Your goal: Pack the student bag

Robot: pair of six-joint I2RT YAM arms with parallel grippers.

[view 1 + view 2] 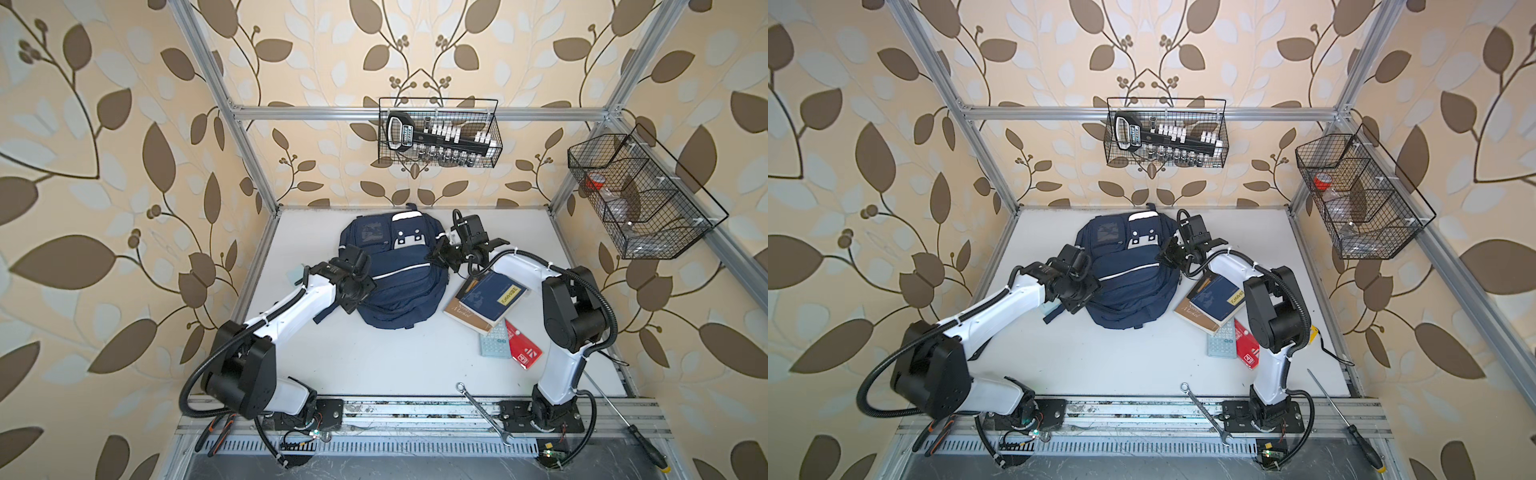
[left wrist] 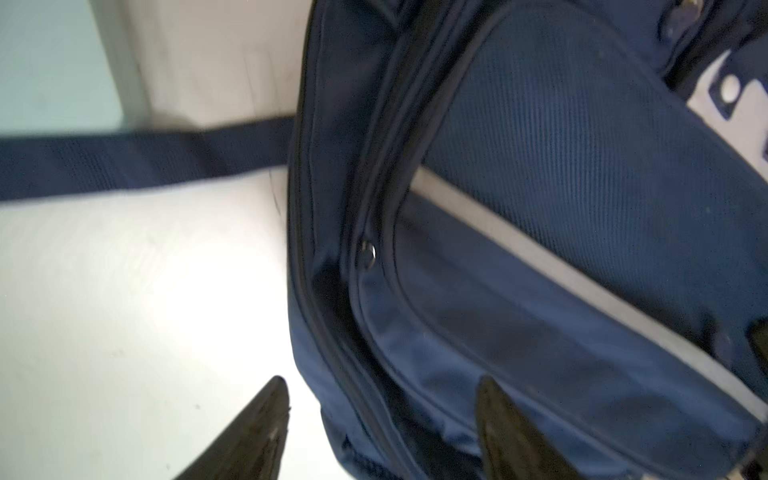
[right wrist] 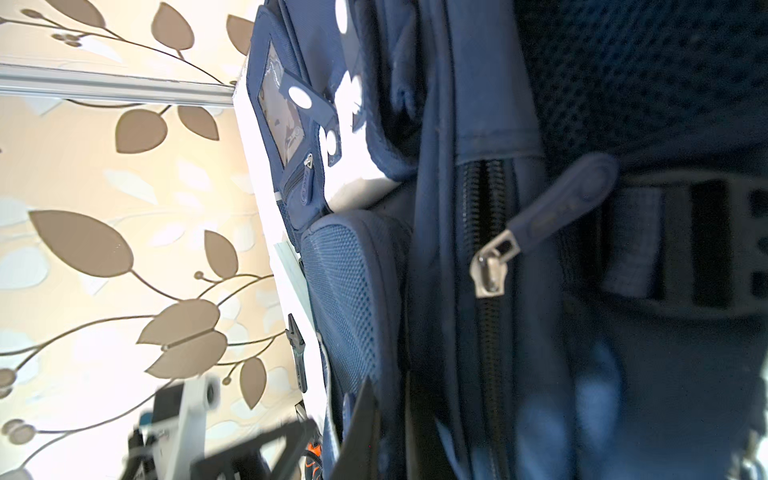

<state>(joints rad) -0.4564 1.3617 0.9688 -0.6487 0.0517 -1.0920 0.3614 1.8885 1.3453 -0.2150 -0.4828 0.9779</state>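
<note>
1. Top views are both showing the student bag lying by the table's far edge, with the left arm covering its flank.
2. Left gripper is holding its jaws spread astride the bag's blurred seam.
3. Right gripper is pressing its jaws together at the bag's side; I cannot tell whether it is catching fabric.
4. Blue book is overlapping the tan book; its yellow label is reading illegibly.

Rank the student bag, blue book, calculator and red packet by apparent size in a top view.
1. student bag, by far the largest.
2. blue book.
3. calculator and red packet: they look about alike, and the calculator's top end is tucked under the tan book, so I leave them unranked.
</note>
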